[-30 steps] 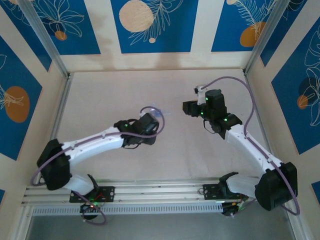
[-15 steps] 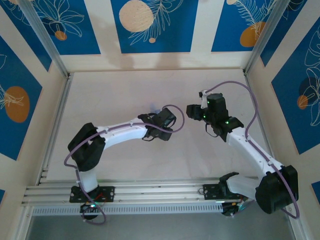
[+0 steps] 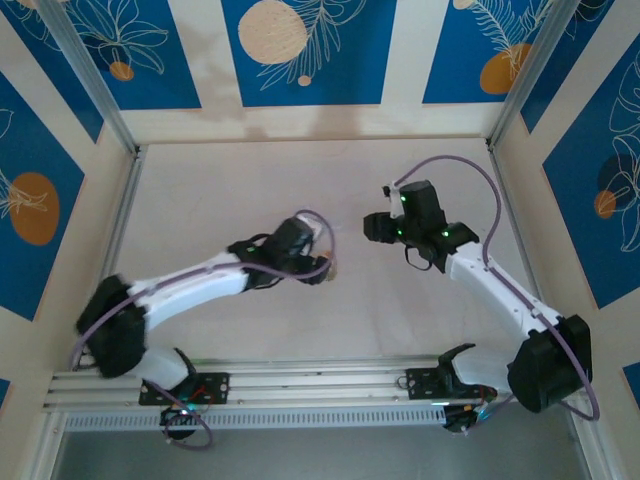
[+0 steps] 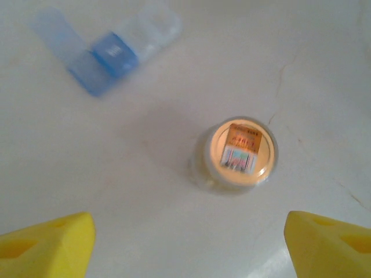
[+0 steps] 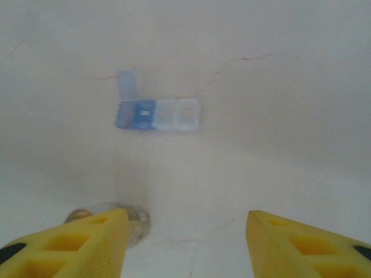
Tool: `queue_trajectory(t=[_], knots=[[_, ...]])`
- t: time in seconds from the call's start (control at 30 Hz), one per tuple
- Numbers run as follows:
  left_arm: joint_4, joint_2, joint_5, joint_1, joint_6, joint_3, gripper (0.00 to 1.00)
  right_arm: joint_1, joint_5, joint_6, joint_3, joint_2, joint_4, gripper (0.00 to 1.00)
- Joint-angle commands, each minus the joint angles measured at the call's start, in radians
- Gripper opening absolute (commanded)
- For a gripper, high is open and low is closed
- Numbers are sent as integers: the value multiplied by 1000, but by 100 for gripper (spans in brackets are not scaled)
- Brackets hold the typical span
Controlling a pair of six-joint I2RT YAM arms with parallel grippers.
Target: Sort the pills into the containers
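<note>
The vial (image 4: 239, 153) is released upright onto the tabletop (image 4: 313, 52) by the left claw (image 4: 186, 246), now opened wide. The right claw (image 5: 185, 246) is held open and empty. Sorting is judged barely begun.

Bare table (image 4: 272, 52) surrounds the vial (image 4: 239, 152) and pill box (image 4: 110, 49), well apart.

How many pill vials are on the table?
1. The vial stands upright on the table ahead of the open left gripper, apart from the pill box; others may be hidden.
</note>
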Motion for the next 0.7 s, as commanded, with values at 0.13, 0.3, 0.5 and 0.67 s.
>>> queue_trajectory(t=[0.13, 0.3, 0.5, 0.67], knots=[[218, -439, -124, 28, 163, -326, 98, 166, -50, -120, 214, 183, -277, 58], [310, -621, -170, 32, 157, -468, 99, 257, -34, -150, 314, 315, -345, 59], [375, -727, -203, 32, 111, -568, 99, 279, -31, -151, 391, 450, -398, 62], [429, -762, -236, 33, 51, -639, 99, 284, -37, -156, 432, 533, -432, 62]])
